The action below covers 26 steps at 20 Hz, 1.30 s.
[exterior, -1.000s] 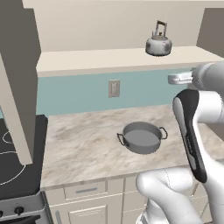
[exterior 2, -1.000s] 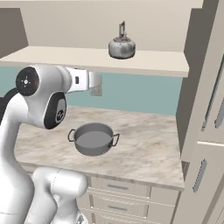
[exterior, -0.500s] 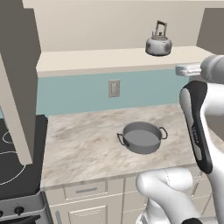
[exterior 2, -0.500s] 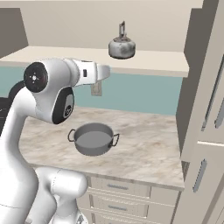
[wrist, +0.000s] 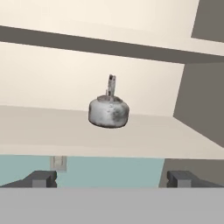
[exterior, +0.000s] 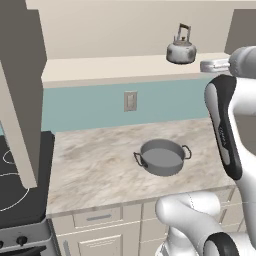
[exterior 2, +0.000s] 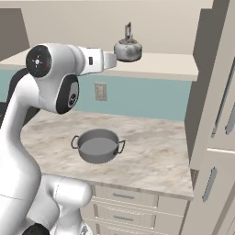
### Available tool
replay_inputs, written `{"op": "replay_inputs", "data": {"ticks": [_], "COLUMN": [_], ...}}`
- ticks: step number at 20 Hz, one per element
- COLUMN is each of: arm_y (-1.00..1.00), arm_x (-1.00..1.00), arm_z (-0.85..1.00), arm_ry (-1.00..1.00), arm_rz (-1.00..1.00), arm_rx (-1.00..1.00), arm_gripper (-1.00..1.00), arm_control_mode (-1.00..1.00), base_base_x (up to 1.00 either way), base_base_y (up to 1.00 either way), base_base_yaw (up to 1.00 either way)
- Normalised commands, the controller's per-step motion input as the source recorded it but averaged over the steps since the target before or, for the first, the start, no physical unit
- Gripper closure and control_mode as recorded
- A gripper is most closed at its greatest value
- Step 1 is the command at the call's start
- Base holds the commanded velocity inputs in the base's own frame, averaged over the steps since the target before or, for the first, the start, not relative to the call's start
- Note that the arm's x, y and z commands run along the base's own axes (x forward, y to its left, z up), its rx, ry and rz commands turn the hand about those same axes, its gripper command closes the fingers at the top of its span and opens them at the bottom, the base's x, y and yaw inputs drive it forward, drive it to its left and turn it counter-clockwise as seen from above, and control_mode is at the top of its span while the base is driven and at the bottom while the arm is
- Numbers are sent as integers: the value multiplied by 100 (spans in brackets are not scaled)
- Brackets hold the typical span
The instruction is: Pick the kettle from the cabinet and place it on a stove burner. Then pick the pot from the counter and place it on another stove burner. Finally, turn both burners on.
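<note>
counter (exterior: 100, 160): long marbled top, stove just left of it, so both carries looked short.
cabinet (exterior: 115, 67): open shelf, free approach from the front.
pot (exterior: 162, 157): sat mid-counter, untouched, queued second.
kettle (wrist: 109, 111): upright on the shelf, handle up.
gripper (wrist: 111, 178): jaws spread wide, empty, levelled at the kettle but apart from it; likely pre-grasp lineup.

Arm (exterior 2: 27, 151): glossy white rounded shells, smooth bulbous links. Dark joint cap (exterior 2: 38, 61) on the upper housing, round, with a small white centre mark. Black inset panels along the links (exterior: 224, 135). Finger tips (wrist: 41, 178) small, dark grey, blocky.
</note>
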Motion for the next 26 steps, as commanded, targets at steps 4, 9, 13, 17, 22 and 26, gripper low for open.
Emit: {"op": "replay_inputs", "data": {"ticks": [4, 9, 13, 17, 22, 26], "arm_y": [0, 0, 0, 0, 0, 0], "arm_x": [8, 5, 9, 12, 12, 10], "arm_z": [10, 9, 6, 0, 0, 0], "arm_ry": [-2, -1, -3, -8, -8, -3], "arm_rz": [0, 0, 0, 0, 0, 0], "arm_rx": [0, 0, 0, 0, -1, 0], "arm_gripper": [-100, -100, -100, -100, -100, -100], "arm_control_mode": [-100, -100, -100, -100, -100, -100], "base_base_x": [0, 0, 0, 0, 0, 0], "base_base_y": [0, 0, 0, 0, 0, 0], "base_base_yaw": [0, 0, 0, 0, 0, 0]}}
